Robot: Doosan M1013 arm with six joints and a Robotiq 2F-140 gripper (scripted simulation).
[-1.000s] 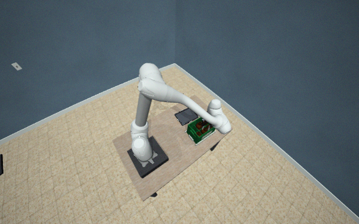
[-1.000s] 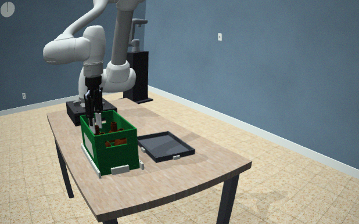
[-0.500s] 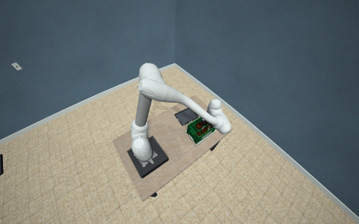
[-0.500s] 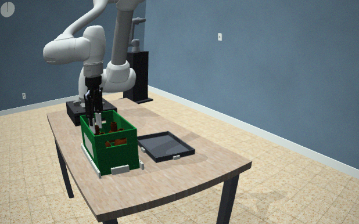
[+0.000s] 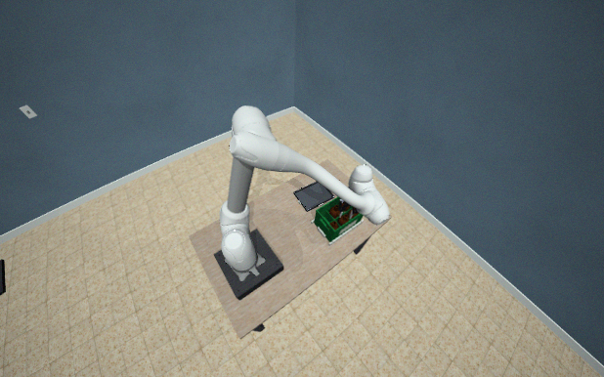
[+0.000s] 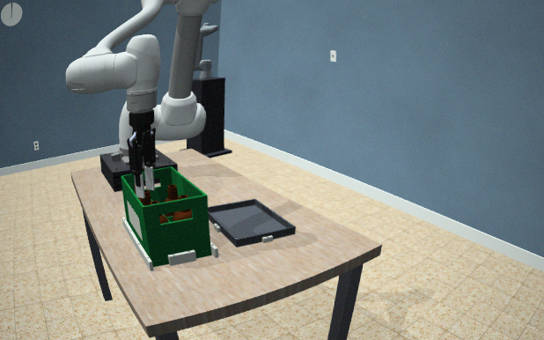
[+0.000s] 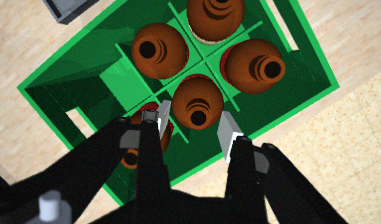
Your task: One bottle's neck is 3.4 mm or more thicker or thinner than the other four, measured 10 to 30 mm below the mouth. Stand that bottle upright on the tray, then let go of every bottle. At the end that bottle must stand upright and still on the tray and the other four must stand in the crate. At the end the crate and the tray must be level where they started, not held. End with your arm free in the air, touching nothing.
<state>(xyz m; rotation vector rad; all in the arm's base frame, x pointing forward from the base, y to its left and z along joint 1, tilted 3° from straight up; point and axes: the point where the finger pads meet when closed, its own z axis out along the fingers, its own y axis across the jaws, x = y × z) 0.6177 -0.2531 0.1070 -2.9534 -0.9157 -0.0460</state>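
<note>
Wooden table (image 5: 280, 225) (image 6: 252, 282) under crate (image 5: 330, 230) (image 6: 177, 238) (image 7: 178, 182) and tray (image 5: 314, 196) (image 6: 252, 220) (image 7: 71, 11)

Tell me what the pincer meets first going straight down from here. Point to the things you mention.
The pincer (image 6: 144, 187) (image 7: 194, 117) would likely meet the brown bottle (image 7: 197, 96) centered beneath it, at the shoulder; depth is unclear, so the neighboring bottle (image 7: 130, 158) could come first.

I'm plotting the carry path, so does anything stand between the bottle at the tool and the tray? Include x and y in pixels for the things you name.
Yes: the green crate's (image 5: 323, 229) (image 6: 177, 235) (image 7: 303, 116) wall rises between that bottle (image 7: 197, 97) and the tray (image 5: 314, 196) (image 6: 249, 220) (image 7: 66, 17).
</note>
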